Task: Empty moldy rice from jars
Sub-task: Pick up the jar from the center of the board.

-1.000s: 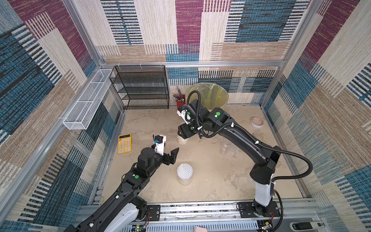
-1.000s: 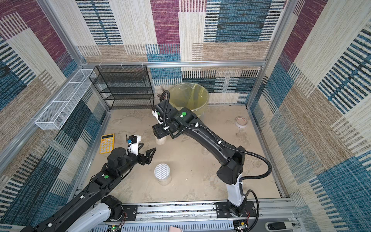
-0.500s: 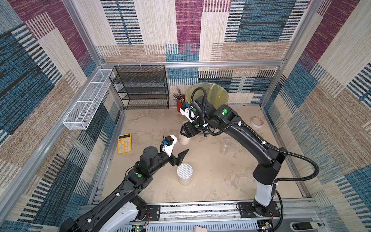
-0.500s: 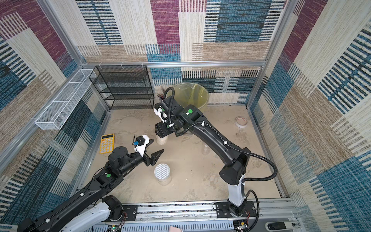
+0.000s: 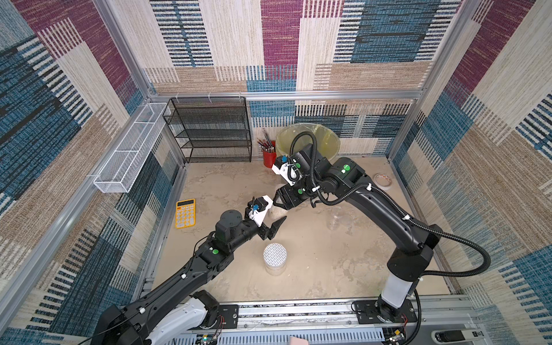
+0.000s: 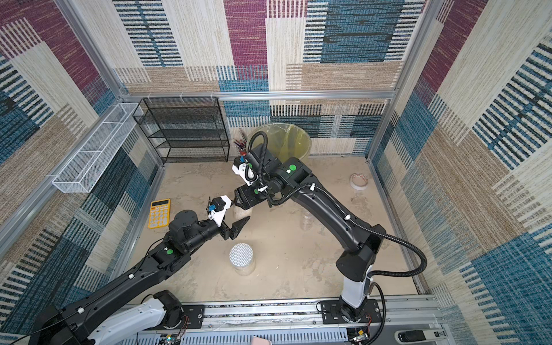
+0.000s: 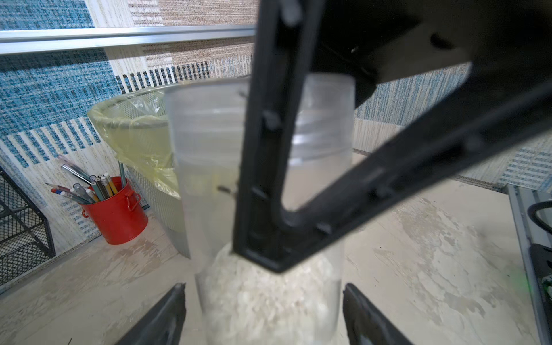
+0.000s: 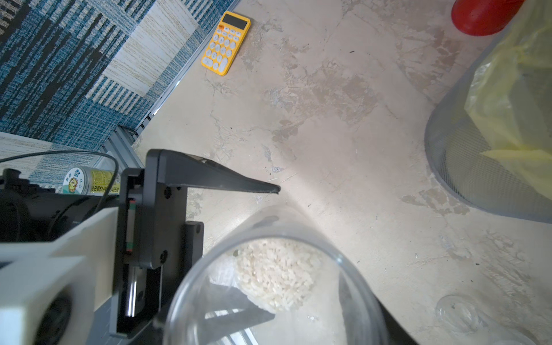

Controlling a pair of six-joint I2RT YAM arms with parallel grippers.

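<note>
The left end effector has its jaws spread on either side of the lidless jar, low on its wall, gripping nothing, likely set to steady or take over the base. The moldy rice lies heaped in that jar's bottom. The right end effector is clamped on the jar's upper wall, probably so it can be lifted and tipped into the yellow-bagged mesh bin standing near
</note>
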